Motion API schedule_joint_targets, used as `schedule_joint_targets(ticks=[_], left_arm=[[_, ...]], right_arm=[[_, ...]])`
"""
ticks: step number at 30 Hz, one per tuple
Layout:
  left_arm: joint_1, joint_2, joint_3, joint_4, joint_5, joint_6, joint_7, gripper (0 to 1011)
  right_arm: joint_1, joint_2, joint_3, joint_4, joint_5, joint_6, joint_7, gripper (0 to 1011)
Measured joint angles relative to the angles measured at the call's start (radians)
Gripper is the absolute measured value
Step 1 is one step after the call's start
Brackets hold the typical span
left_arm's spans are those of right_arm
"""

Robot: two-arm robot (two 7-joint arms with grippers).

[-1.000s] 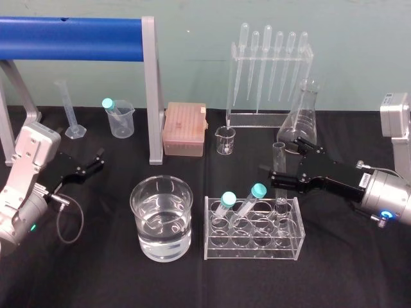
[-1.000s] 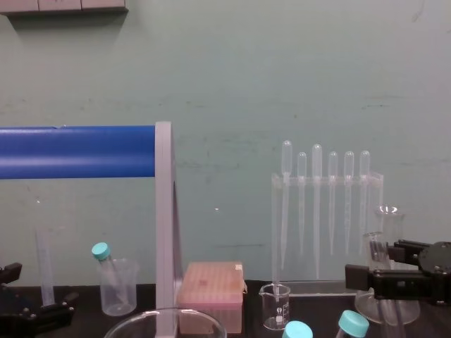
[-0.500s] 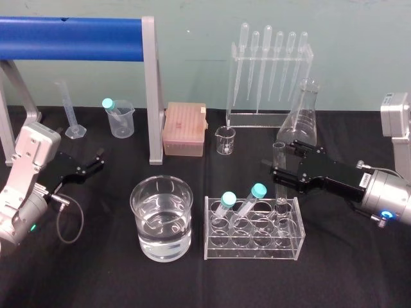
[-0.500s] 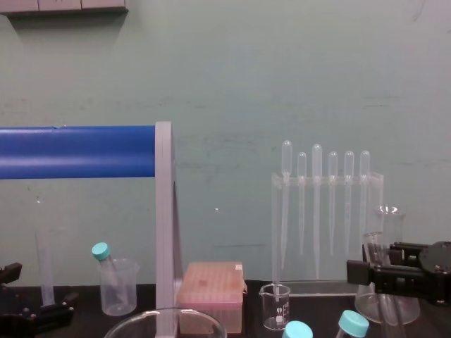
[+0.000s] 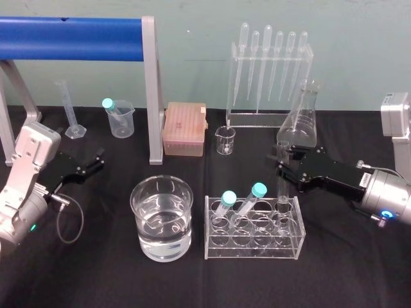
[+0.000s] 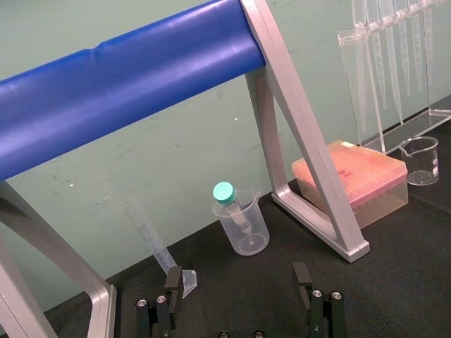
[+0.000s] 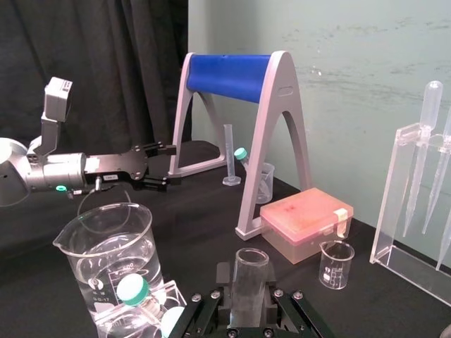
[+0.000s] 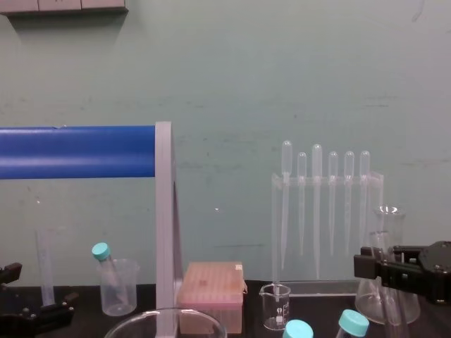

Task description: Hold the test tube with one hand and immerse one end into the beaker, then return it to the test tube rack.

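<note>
The test tube [image 5: 280,176], slim, clear and uncapped, stands upright in the right end of the clear test tube rack [image 5: 253,247]. My right gripper [image 5: 282,163] reaches in from the right, its black fingers closed against both sides of the tube's upper part. The right wrist view shows the test tube [image 7: 250,278] pinched between the fingers [image 7: 211,310]. The beaker [image 5: 162,218], wide and part full of water, sits left of the rack. My left gripper [image 5: 96,160] rests open and holding nothing at the far left.
Two teal-capped tubes [image 5: 241,202] lean in the rack's left part. Behind stand a small spouted beaker [image 5: 225,140], a conical flask [image 5: 300,119], a pipette stand [image 5: 268,77], a pink tip box [image 5: 185,128], a plastic cup [image 5: 119,119] and a blue-barred frame [image 5: 77,30].
The right gripper's fingers have closed from wide open onto the test tube. The tube still stands in the rack. The left arm has not moved.
</note>
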Motion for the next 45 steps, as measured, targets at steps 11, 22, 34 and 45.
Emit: schedule_joint_targets(ticks=[11, 22, 34, 45], left_arm=[[0.000, 0.000, 0.000, 0.000, 0.000, 0.000, 0.000, 1000], [0.000, 0.000, 0.000, 0.000, 0.000, 0.000, 0.000, 1000], [0.000, 0.000, 0.000, 0.000, 0.000, 0.000, 0.000, 1000], [0.000, 0.000, 0.000, 0.000, 0.000, 0.000, 0.000, 1000]], right_arm=[[0.000, 0.000, 0.000, 0.000, 0.000, 0.000, 0.000, 242], [-0.003, 0.002, 0.011, -0.015, 0.023, -0.011, 0.017, 242], [-0.011, 0.015, 0.061, -0.074, 0.089, -0.050, 0.028, 242], [0.035, -0.035, 0.087, -0.042, 0.099, -0.129, 0.025, 242]])
